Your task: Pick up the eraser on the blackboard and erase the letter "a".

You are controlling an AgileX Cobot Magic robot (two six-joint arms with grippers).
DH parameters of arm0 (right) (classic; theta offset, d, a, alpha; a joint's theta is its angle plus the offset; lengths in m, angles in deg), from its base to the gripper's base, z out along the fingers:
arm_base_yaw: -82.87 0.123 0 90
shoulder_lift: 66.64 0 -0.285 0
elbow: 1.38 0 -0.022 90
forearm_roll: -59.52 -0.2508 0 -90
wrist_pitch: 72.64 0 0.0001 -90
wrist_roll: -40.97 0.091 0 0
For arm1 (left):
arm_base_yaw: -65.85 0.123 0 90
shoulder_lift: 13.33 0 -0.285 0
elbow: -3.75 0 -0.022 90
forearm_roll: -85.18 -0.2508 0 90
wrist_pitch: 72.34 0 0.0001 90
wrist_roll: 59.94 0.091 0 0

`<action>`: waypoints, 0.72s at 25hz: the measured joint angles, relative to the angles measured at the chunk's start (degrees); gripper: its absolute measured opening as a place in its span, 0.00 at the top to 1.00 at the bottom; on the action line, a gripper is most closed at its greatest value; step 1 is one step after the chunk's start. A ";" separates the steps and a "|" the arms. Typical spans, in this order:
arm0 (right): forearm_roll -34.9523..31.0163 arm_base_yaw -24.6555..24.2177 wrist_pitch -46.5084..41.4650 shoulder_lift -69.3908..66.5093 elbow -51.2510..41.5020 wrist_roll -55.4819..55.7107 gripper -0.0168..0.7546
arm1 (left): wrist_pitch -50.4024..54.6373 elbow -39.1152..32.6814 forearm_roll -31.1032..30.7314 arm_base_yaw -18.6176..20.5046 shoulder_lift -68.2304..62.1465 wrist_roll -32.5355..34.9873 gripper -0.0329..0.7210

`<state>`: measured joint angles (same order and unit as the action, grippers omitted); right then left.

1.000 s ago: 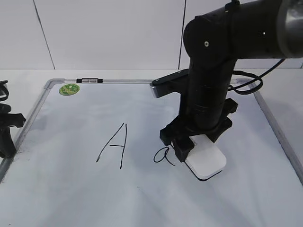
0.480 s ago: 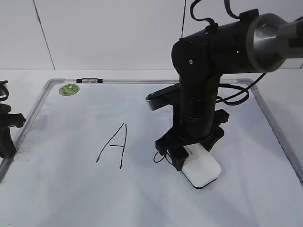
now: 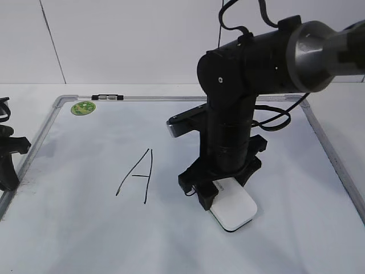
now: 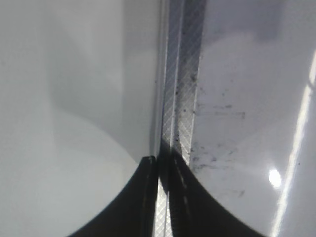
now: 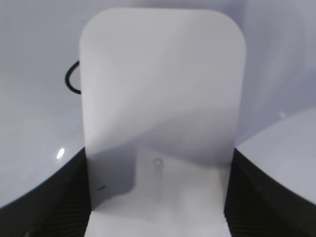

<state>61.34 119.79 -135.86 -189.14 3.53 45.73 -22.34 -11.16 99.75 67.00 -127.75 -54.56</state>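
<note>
The blackboard is a white board with a grey frame, lying flat. My right gripper is shut on the white eraser, which is pressed flat on the board. The eraser covers most of the letter "a"; only a small black loop shows at its left edge. In the right wrist view the eraser fills the space between my fingers, with the remnant of the "a" to its left. My left gripper is shut on the board's left frame.
A capital "A" is written to the left of the eraser. A round green sticker sits in the far left corner. A small black and white piece lies on the far frame.
My right gripper has slid the eraser to the left and slightly nearer, over the letter "a". The "a" was fully visible one second ago and is now mostly covered. The left arm has not moved.
</note>
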 joint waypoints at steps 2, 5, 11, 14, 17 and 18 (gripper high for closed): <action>0.00 0.92 0.14 0.00 0.00 0.00 0.25 | 0.00 0.00 0.00 0.00 0.00 0.00 0.89; 0.00 2.45 0.42 0.00 0.00 0.00 0.25 | 0.00 0.00 0.00 0.00 0.00 0.00 0.89; -0.13 4.39 0.54 0.00 0.00 0.00 0.25 | 0.00 0.00 0.00 0.00 0.00 0.00 0.89; 0.10 4.39 0.54 0.00 0.00 0.13 0.25 | 0.00 0.00 0.00 0.00 0.00 0.00 0.89; 1.97 4.60 0.54 0.00 0.00 1.73 0.25 | 0.00 0.00 0.10 0.00 0.00 0.00 0.89; 2.76 4.70 0.54 0.00 0.00 2.36 0.25 | 0.00 0.00 0.10 0.00 0.00 0.00 0.89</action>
<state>64.10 124.49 -135.32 -189.14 3.53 48.09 -22.34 -11.16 99.85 67.00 -127.75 -54.56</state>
